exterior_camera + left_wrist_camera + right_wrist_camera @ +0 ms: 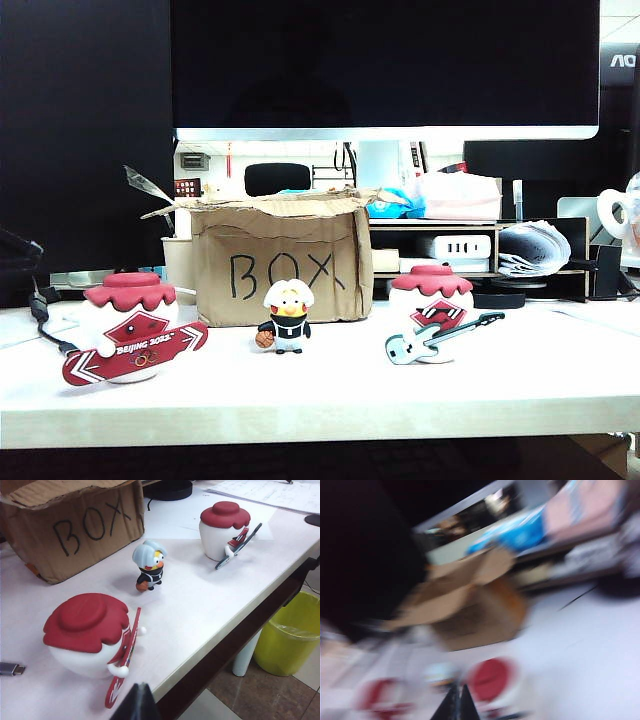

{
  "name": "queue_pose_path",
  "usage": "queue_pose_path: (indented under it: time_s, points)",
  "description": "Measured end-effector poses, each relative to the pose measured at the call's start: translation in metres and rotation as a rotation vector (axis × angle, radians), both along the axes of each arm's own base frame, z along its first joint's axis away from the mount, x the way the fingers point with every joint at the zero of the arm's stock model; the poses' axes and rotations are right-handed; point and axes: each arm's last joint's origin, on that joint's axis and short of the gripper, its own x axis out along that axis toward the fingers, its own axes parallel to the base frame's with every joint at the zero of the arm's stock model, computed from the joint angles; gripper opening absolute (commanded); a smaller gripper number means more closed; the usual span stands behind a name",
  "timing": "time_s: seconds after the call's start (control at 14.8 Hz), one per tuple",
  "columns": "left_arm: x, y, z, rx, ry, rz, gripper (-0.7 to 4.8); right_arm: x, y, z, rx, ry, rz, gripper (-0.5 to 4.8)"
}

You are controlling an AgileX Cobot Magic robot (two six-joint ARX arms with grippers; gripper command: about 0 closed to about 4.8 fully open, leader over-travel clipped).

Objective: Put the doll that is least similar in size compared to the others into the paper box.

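Note:
The tiny doll (288,315) (150,566) with white hair, yellow face and an orange ball stands upright on the white table (330,385), just in front of the paper box (280,262) (75,525) marked "BOX". A round red-capped doll with a red snowboard (135,340) (92,635) sits at the left. Another with a guitar (435,325) (227,530) sits at the right. Neither gripper shows in the exterior view. My left gripper (137,702) is shut and empty, near the snowboard doll by the table's front edge. My right gripper (456,702) is shut and empty; its view is blurred.
A large dark monitor (385,65) hangs behind the box. A shelf with papers and clutter (480,245) stands at the back right. A cable (45,315) lies at the far left. A yellow bin (290,635) stands on the floor beside the table.

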Motion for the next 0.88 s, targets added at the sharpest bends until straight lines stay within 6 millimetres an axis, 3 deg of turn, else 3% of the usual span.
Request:
queue_pose_path:
  time_s: [0.14, 0.47, 0.68, 0.88]
  points:
    - [0.0, 0.0, 0.0, 0.001, 0.0, 0.0, -0.05, -0.002, 0.006, -0.001, 0.11, 0.082, 0.082, -0.05]
    - [0.0, 0.0, 0.0, 0.001, 0.0, 0.0, -0.05, -0.005, 0.025, -0.01, -0.082, 0.357, 0.194, -0.05]
    - [0.0, 0.0, 0.0, 0.0, 0.0, 0.0, -0.05, 0.008, 0.039, 0.01, -0.21, 0.378, 0.24, -0.05]
    - [0.0, 0.0, 0.0, 0.0, 0.0, 0.0, -0.05, 0.042, 0.071, 0.043, -0.402, 0.334, 0.347, -0.05]
